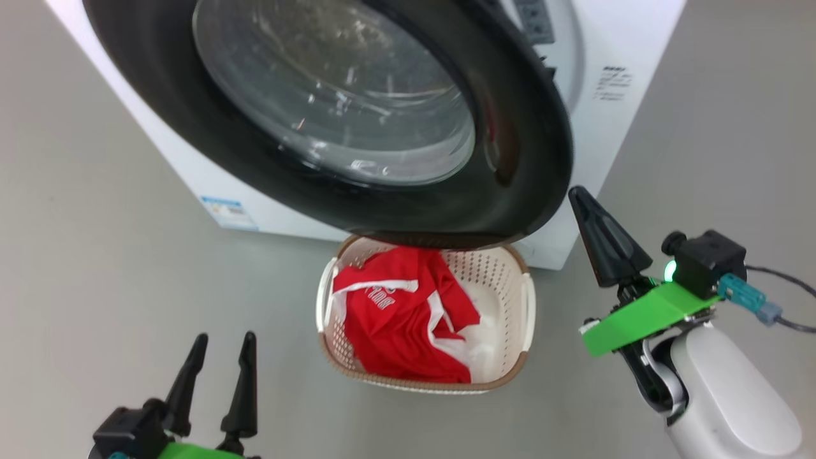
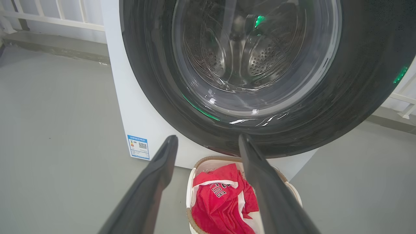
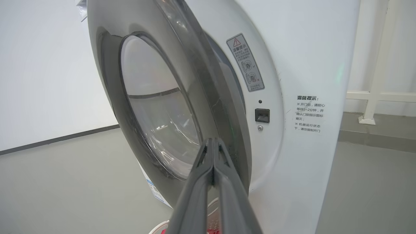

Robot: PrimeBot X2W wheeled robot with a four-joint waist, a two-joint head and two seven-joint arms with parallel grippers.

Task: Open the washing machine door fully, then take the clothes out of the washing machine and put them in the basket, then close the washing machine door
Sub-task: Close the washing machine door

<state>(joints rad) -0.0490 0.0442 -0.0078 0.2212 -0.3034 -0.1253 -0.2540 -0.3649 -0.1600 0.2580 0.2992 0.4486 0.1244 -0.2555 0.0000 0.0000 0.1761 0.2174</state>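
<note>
Glossy black at its rim, the washing machine door (image 1: 516, 127) is seen ajar above the basket (image 1: 494, 271), its free edge just up-left of the right gripper (image 1: 581, 205), clenched empty and farther forward than the left gripper (image 1: 226, 341), which is splayed open.

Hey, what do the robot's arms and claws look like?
The left claw and right claw each have two long, tapered black fingers above a bright green bracket. The right arm adds a glossy white forearm, a black camera block and a teal plug with a dark cable.
</note>
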